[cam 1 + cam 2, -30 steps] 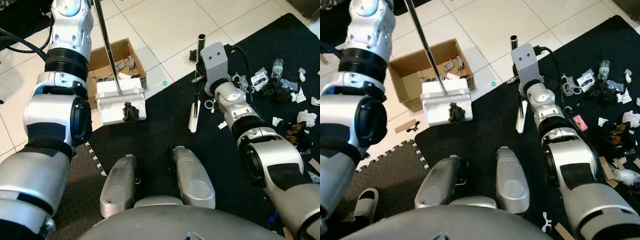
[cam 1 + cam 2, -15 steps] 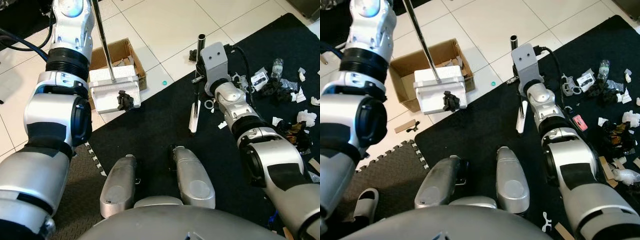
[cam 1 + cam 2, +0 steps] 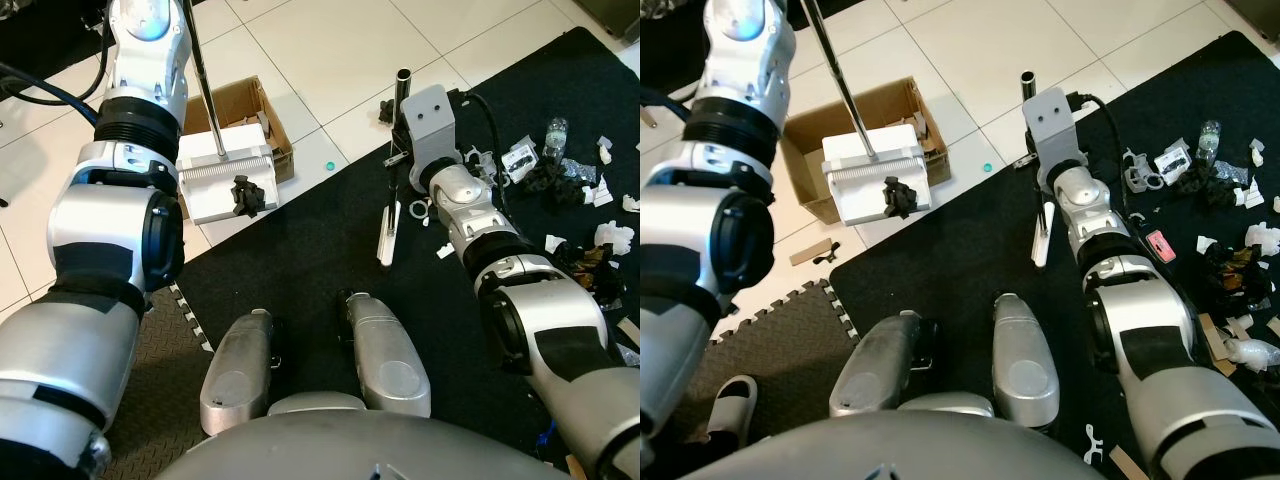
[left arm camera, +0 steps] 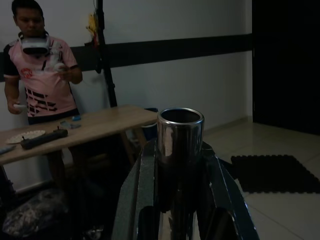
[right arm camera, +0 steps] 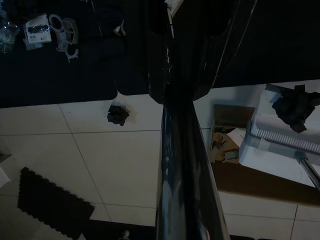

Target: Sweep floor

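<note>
A white dustpan (image 3: 228, 188) on a long metal handle (image 3: 203, 75) hangs over the near edge of a cardboard box (image 3: 243, 104), with a black clump of debris (image 3: 243, 193) lying on it. In the left wrist view my left gripper (image 4: 180, 165) is shut around the top of that metal handle (image 4: 180, 131). My right gripper (image 5: 182, 75) is shut on the dark broom handle (image 5: 184, 165). The broom (image 3: 389, 230) stands upright with its white head on the black mat. The dustpan (image 5: 285, 131) and box (image 5: 227, 142) also show in the right wrist view.
Paper scraps, a bottle and black litter (image 3: 560, 180) lie scattered on the black mat (image 3: 330, 240) at my right. A black lump (image 5: 118, 114) sits on the white tiles. A grey foam mat (image 3: 750, 340) and slipper (image 3: 725, 405) lie near left. A person (image 4: 42, 75) stands by a wooden table (image 4: 85, 127).
The dustpan with its debris has risen slightly over the edge of the box. The right arm and broom have stayed put.
</note>
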### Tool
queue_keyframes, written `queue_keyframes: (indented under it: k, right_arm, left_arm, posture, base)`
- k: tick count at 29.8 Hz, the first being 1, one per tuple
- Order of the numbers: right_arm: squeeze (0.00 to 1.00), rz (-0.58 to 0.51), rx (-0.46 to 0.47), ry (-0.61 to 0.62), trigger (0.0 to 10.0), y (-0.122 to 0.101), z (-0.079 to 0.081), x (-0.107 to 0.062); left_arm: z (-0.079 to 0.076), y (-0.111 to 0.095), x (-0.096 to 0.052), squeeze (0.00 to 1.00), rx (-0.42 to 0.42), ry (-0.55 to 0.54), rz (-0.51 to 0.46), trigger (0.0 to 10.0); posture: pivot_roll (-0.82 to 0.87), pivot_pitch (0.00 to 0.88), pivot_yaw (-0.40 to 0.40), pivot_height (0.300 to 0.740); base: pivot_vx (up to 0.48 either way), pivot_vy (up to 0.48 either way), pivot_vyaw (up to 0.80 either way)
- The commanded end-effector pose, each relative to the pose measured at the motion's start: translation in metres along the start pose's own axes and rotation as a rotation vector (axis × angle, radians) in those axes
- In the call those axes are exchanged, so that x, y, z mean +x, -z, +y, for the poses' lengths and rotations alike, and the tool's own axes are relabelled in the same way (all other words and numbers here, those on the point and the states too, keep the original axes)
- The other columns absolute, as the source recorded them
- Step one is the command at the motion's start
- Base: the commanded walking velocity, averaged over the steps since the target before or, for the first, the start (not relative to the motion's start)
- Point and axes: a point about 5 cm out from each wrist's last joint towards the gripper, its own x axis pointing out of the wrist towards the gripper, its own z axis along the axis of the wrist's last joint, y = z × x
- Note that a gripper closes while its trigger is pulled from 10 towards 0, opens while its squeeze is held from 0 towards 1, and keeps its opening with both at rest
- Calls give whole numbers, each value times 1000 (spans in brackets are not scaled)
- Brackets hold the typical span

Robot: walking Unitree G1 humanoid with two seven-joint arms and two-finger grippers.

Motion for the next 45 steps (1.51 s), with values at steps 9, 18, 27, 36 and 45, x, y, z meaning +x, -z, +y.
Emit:
queue_keyframes:
  k: [9, 18, 27, 36, 45]
  right_arm:
    - [0, -4, -12, 6, 10000, 2, -1, -1]
    - [0, -2, -14, 1, 10000, 2, 0, -1]
    - [0, 1, -18, 1, 10000, 2, -1, -1]
    - [0, 4, -21, -4, 10000, 3, 0, -1]
    - [0, 4, -27, -8, 10000, 2, 0, -1]
  left_arm:
    - [-12, -5, -5, 0, 27, 3, -104, 10000]
    - [-17, -6, -10, 0, 99, -8, -167, 10000]
    - [-13, -6, -10, 0, 66, -47, -166, 10000]
    - [-5, -13, -8, 0, 69, -82, -203, 10000]
    - [8, -22, -4, 0, 36, -133, -235, 10000]
  posture:
    - [-68, 80, 18, 740]
    - [-67, 77, 15, 740]
    - [-68, 72, 15, 740]
    - [-60, 69, 12, 740]
    - [-54, 70, 7, 740]
  base:
    - [0, 0, 0]
    - [0, 0, 0]
    - [0, 0, 0]
    - [0, 0, 0]
    - [0, 0, 0]
